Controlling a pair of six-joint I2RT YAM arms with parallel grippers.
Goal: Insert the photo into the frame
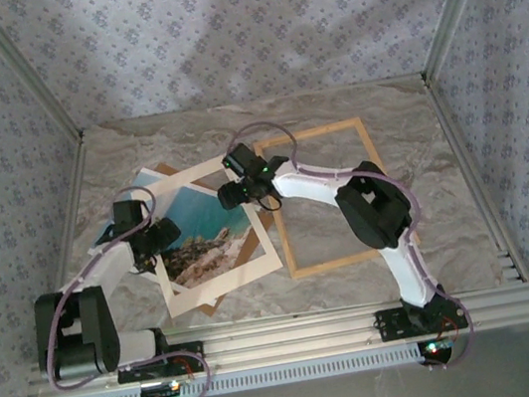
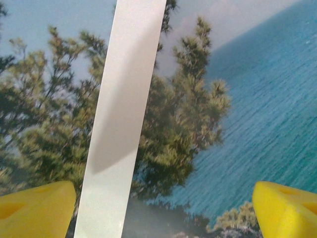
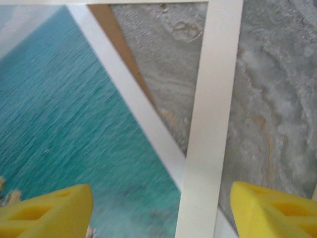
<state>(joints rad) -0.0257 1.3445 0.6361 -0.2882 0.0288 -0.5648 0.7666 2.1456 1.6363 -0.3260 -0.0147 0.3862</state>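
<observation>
Top external view: my left gripper (image 1: pixel 167 236) hangs wide open and right gripper (image 1: pixel 228 197) part open, empty, over the photo (image 1: pixel 207 251), a light, floppy print I'd pinch by an edge

We are in a robot test booth: patterned cloth walls (image 1: pixel 248 30) on aluminium posts (image 1: pixel 26 70) enclose a marble-look table (image 1: pixel 438 151) with bolted arms (image 1: pixel 397 238).

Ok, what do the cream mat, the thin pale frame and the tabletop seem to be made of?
Cream rectangular mat: likely matte card, flat and thin-edged, no shine.
Thin light-wood rectangular frame: looks like unpainted pale wood, tan and dull.
Grey veined tabletop: marble look, possibly a printed surface; the swirls don't settle which.
</observation>
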